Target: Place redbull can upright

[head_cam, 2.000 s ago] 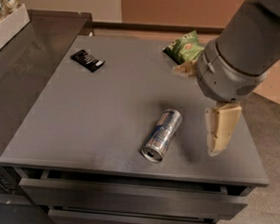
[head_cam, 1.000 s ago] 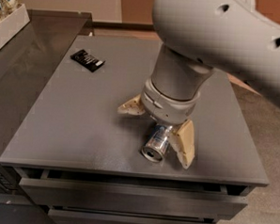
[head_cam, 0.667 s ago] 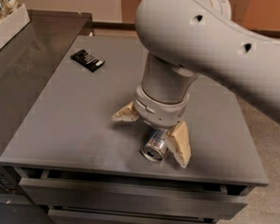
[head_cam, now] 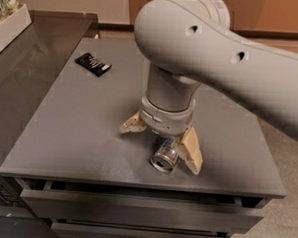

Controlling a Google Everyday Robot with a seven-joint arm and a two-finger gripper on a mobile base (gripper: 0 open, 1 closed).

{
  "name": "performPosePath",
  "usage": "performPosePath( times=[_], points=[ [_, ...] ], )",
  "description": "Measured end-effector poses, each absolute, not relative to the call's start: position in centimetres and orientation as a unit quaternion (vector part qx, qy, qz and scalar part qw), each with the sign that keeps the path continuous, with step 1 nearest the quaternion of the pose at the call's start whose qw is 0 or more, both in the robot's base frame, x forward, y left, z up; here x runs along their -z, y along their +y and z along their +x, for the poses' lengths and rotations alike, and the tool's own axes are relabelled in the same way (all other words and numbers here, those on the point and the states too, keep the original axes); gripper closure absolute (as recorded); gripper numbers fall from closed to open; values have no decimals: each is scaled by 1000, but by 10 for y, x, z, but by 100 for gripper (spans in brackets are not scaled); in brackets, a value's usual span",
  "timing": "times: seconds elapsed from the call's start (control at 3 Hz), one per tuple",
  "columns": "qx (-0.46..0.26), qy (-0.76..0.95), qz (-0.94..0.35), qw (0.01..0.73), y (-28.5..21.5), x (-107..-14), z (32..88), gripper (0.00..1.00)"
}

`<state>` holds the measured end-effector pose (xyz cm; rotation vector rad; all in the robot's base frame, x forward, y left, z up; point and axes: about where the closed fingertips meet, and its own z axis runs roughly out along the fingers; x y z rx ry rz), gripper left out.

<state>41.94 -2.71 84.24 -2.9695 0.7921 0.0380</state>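
The gripper [head_cam: 161,141] is positioned low over the near centre of the grey table [head_cam: 78,137], reached from above by the large grey arm [head_cam: 217,49]. Its wrist points straight down at the tabletop.

Gripper state: the two tan fingers are spread wide. One finger [head_cam: 132,123] extends to the left of the wrist; the other finger [head_cam: 191,152] extends to the right and toward the near edge. Neither finger clamps anything.

The can [head_cam: 165,157] lies on its side on the table, directly below the wrist and between the two fingers. Its round silver end faces the near edge of the table. The rest of its body is hidden under the wrist. The can sits just beside the right finger; whether they touch cannot be determined. The left finger is clear of the can. The can is not upright.

A small black packet [head_cam: 93,64] lies flat on the table, well to the left of the gripper and farther back.

A darker counter [head_cam: 20,84] adjoins the table on the gripper's left side. A white tray [head_cam: 8,31] rests at its far left corner, well apart from the gripper.

Drawer fronts [head_cam: 134,210] run below the near edge of the table, beneath the gripper.
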Motion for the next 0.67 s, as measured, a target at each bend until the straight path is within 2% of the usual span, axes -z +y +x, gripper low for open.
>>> performPosePath(
  times=[0.33, 0.67],
  points=[
    [-7, 257, -966, 34, -30, -842, 427, 16],
    [-7, 257, -966, 33, -34, -839, 430, 40]
  ],
)
